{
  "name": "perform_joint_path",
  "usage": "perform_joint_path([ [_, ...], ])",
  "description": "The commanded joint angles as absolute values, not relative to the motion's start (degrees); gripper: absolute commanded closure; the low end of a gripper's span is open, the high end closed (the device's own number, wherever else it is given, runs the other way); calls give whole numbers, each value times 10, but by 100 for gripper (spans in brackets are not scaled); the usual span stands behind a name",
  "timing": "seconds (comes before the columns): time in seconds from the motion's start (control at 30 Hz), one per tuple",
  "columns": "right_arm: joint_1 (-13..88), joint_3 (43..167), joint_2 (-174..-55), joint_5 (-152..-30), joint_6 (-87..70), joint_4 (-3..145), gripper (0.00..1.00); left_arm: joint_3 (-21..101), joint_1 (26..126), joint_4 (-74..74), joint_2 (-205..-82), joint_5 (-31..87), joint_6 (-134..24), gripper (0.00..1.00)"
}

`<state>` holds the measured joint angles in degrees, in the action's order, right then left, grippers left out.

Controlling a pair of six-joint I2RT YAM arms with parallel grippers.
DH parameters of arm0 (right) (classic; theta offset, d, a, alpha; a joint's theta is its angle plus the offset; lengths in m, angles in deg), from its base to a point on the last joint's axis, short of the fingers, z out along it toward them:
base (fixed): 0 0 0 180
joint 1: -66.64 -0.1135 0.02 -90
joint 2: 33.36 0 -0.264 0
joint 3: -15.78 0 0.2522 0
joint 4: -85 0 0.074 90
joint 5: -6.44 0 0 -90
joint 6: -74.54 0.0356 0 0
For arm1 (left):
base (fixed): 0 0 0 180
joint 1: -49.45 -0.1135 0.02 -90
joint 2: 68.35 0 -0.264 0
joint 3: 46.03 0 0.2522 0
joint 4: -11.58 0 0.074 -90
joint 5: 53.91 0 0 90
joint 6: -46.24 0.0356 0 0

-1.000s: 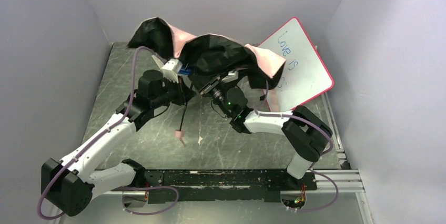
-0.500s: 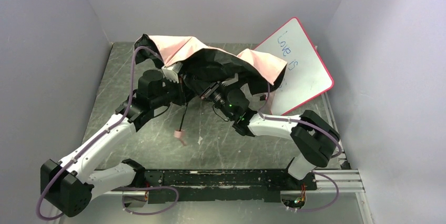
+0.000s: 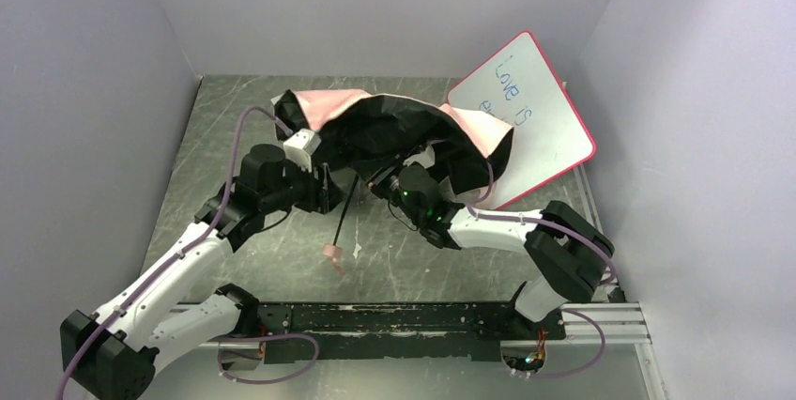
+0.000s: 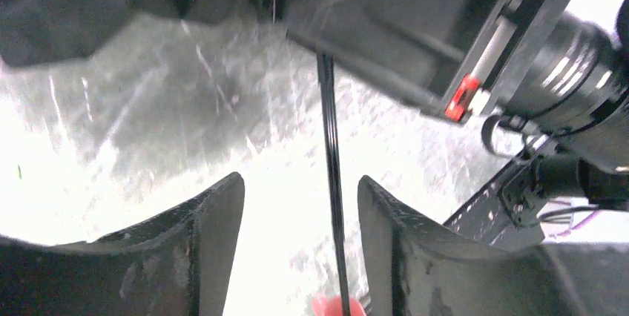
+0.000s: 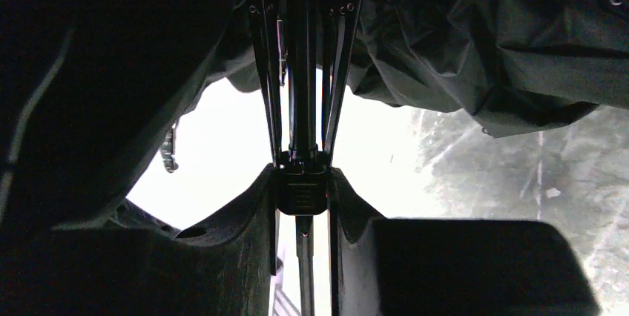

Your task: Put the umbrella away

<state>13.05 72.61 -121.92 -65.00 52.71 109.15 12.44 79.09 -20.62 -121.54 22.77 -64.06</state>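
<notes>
The umbrella (image 3: 394,123) hangs half folded over the middle of the table, pink and black fabric bunched on top. Its thin black shaft (image 3: 344,217) slants down to the pink handle (image 3: 332,254) near the table. My left gripper (image 3: 324,193) stands open just left of the shaft (image 4: 330,182), which runs beyond the fingertips; the handle (image 4: 337,306) shows below. My right gripper (image 5: 300,175) is shut on the black runner (image 5: 300,196) at the foot of the ribs (image 5: 300,56), under the black fabric (image 5: 482,41).
A pink-framed whiteboard (image 3: 530,114) with blue writing leans at the back right, just behind the canopy. Grey walls close in the left, back and right sides. A black rail (image 3: 413,317) with both arm bases runs along the near edge.
My left gripper has opened and let go of the shaft. The canopy has drawn in from the left and closed further. The handle has shifted slightly right and nearer.
</notes>
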Motion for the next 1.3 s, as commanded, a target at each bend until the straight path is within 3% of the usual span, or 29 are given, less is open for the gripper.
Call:
perform_joint_path([
  [0.0,131,724,-1231,-595,571,1106,100,104,791,-275,-1192,233,-624,34],
  [0.17,131,728,-1250,-585,583,1116,100,109,798,-281,-1188,225,-632,25],
  [0.53,144,738,-1246,-586,567,1129,100,100,809,-272,-1253,230,-642,25],
  [0.77,147,745,-1238,-580,552,1126,100,98,818,-258,-1281,214,-640,56],
  [1.0,148,756,-1229,-594,524,1094,100,102,820,-235,-1297,209,-647,94],
  [1.27,119,739,-1222,-631,517,1080,100,117,820,-180,-1315,234,-667,95],
])
